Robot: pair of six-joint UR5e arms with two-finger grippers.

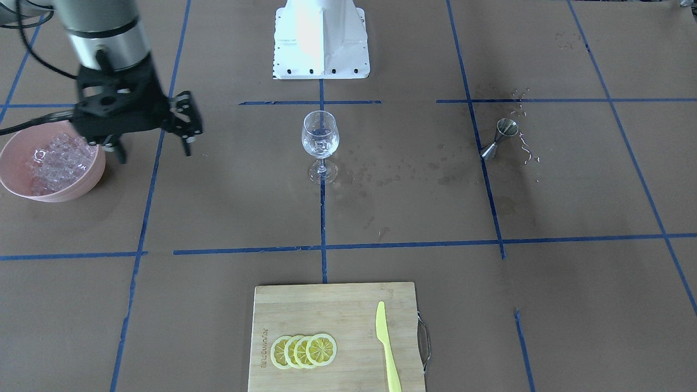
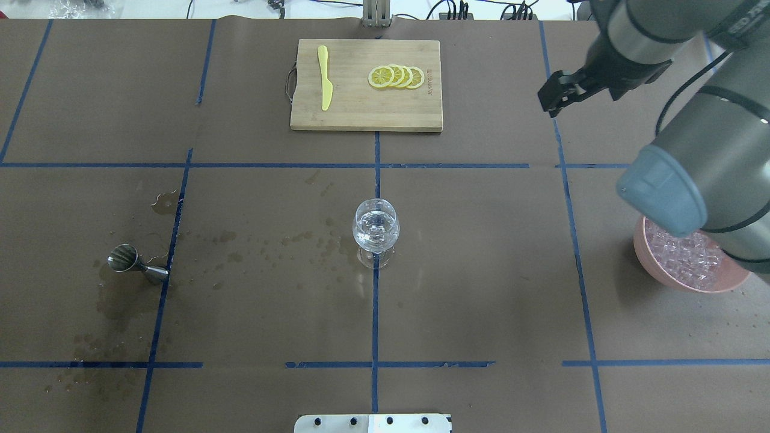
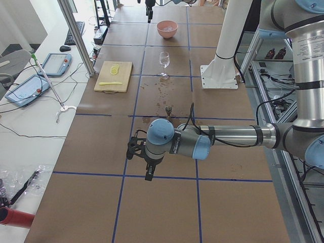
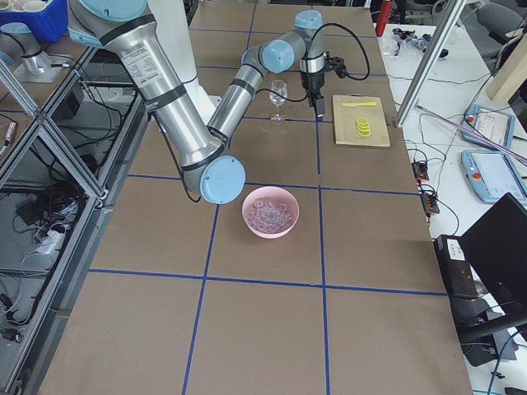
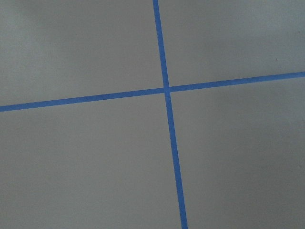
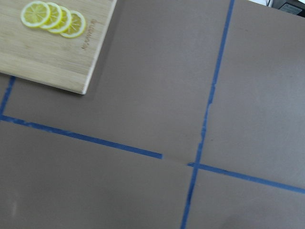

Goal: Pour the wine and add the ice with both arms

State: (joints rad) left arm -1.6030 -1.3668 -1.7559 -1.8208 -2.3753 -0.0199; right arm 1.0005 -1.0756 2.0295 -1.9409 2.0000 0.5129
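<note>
Brown paper-covered table (image 1: pixel 572 305), gridded with blue tape (image 1: pixel 414 245).

Front-facing view: I see the right gripper (image 1: pixel 154 151) held off the table, fingers spread wide with nothing between them. It is beside a pink bowl (image 1: pixel 11 182) heaped with ice (image 1: pixel 57 160). A wine glass (image 1: pixel 320 142) stands upright at centre with clear cubes in it; I cannot make out wine there. A steel jigger (image 1: pixel 496 140) sits among wet spots (image 1: pixel 525 147).

Overhead view: a cutting board (image 2: pixel 361 111) carries lemon slices (image 2: pixel 397 77) and a yellow knife (image 2: pixel 325 78).

Left side view: the left gripper (image 3: pixel 148 172) hangs over bare table, well apart from everything. It is spread open.

Wrist views: tape lines; the right one also shows a corner of the board.
</note>
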